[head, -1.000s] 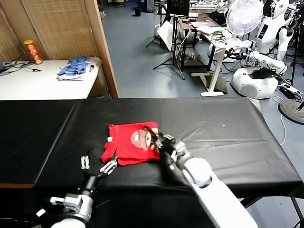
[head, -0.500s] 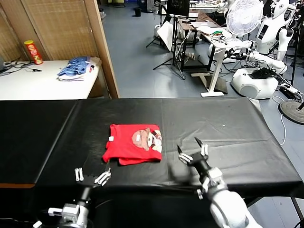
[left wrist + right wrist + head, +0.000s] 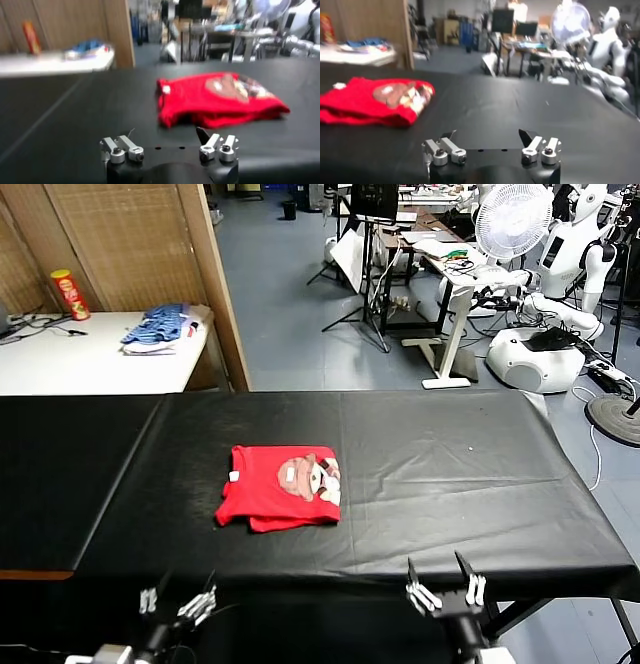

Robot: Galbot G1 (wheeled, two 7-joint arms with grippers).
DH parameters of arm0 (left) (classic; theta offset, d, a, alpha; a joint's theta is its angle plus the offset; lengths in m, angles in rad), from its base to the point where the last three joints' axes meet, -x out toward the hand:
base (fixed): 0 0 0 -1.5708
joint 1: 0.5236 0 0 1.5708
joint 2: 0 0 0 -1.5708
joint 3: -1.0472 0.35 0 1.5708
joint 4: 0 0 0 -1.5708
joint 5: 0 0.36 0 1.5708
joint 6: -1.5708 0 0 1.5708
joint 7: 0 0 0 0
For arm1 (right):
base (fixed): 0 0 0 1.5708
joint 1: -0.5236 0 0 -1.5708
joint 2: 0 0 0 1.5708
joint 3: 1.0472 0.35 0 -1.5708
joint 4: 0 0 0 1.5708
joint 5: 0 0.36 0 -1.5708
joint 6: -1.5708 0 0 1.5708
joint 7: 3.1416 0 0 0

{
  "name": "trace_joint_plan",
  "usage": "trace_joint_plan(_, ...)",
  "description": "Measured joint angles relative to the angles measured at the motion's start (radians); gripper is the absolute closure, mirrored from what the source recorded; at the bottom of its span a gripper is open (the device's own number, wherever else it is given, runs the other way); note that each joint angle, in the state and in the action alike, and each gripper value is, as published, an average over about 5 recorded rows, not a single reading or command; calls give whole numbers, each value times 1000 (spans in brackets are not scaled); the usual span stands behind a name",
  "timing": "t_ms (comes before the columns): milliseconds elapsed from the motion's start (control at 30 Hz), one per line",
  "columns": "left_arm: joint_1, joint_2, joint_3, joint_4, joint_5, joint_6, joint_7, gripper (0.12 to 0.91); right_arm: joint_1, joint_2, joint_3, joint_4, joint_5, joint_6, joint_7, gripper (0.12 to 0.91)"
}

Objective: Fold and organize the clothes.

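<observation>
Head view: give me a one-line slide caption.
Folded red T-shirt lies alone on the black table; left gripper and right gripper open at its near edge.

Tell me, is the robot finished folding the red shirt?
Looks nearly finished. The red T-shirt lies folded in a small bundle on the black table, print facing up. Nothing is in hand: the left gripper and right gripper are open at the near edge, away from it. Perhaps only tidying its uneven lower edge remains.
</observation>
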State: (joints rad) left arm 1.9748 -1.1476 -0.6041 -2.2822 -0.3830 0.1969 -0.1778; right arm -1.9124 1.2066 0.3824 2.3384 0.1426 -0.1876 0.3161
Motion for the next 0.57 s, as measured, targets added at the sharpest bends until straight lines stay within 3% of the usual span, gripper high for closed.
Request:
trace_joint_plan(200,54,2,-48,-27,-41,59,-2,232,-71,2,-1,37,19,-59,24,227)
trace_joint_plan(567,57,0,-60,-24,-41,61,2,232,-97,3,0,50,19,-74,23,227)
